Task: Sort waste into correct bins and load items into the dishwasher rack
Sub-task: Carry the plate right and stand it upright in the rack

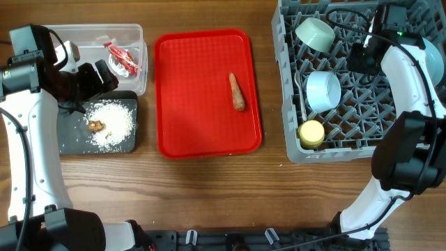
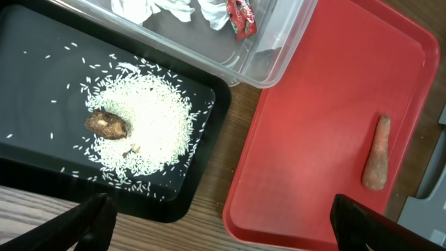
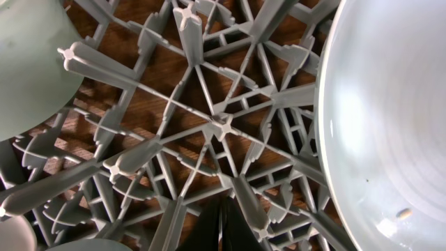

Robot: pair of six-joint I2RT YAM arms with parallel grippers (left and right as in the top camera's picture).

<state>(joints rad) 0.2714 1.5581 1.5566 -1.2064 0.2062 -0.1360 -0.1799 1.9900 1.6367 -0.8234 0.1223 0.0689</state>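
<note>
My left gripper [image 2: 223, 223] hangs open over the gap between the black tray [image 2: 209, 164] and the red tray [image 2: 306, 139], holding nothing. On the black tray lie rice-like crumbs [image 2: 150, 118] and a brown lump [image 2: 108, 123]. The clear tub [image 2: 279, 49] holds a red wrapper [image 2: 240, 15] and a white scrap [image 2: 167, 8]. An orange-brown stick [image 1: 237, 92] lies on the red tray. My right gripper [image 3: 221, 223] is shut and empty, low over the grey rack [image 3: 221, 125], between a pale blue plate [image 3: 390, 125] and a whitish bowl [image 3: 28, 63].
The rack [image 1: 293, 139] also holds a light blue bowl [image 1: 323, 90], a yellow cup [image 1: 311, 132] and a white spoon [image 1: 300, 84]. The rack's upright pegs stand close around my right fingers. Bare wooden table runs along the front edge.
</note>
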